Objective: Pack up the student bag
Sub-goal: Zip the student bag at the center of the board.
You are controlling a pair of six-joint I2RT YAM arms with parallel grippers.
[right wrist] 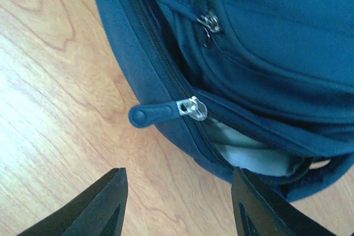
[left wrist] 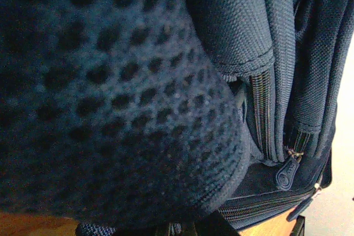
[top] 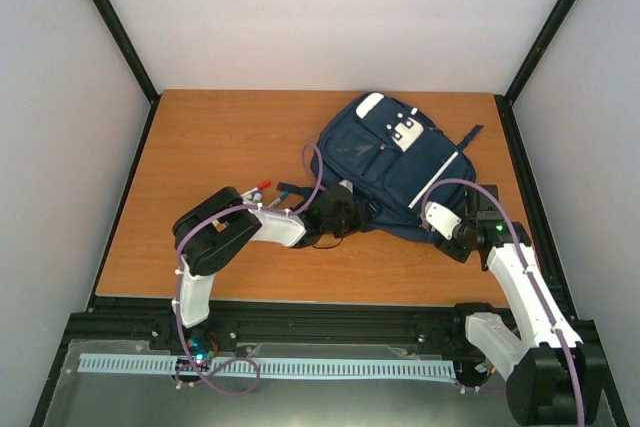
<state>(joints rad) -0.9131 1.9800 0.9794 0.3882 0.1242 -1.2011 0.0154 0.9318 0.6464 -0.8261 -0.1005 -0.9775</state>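
On the far right part of the wooden table [top: 200,147], the student bag [top: 390,162] lies flat with its front pocket and white patches facing up and its lower end towards the arms. The right wrist view shows the zip of a large compartment along the near edge partly undone. The slider [right wrist: 192,108] sits part way along the track with its dark pull tab [right wrist: 149,115] lying out over the wood, and something pale [right wrist: 249,156] shows inside the gap beyond it. What the pale item is cannot be told. The right gripper [right wrist: 178,178] hovers just short of that tab, jaws spread and nothing between them, with bare wood in the gap. The left gripper [top: 335,212] is at the bag's near left edge. Its own camera is filled by dark mesh padding [left wrist: 110,98] and its fingers are out of sight. Its jaws are pressed together, but whether fabric is caught between them cannot be told. Judgement: contents appear to be already inside, so the step in hand is most likely zipping the compartment shut, with the left arm placed to steady the bag. The next move calls for the right gripper to advance over the tab, line its fingers across the tab's flat faces, pinch it firmly and draw it along the curved track towards the open end. The tab is small and lies loose, so a shallow or skewed pinch may slip, and the soft bag may slide unless it is held
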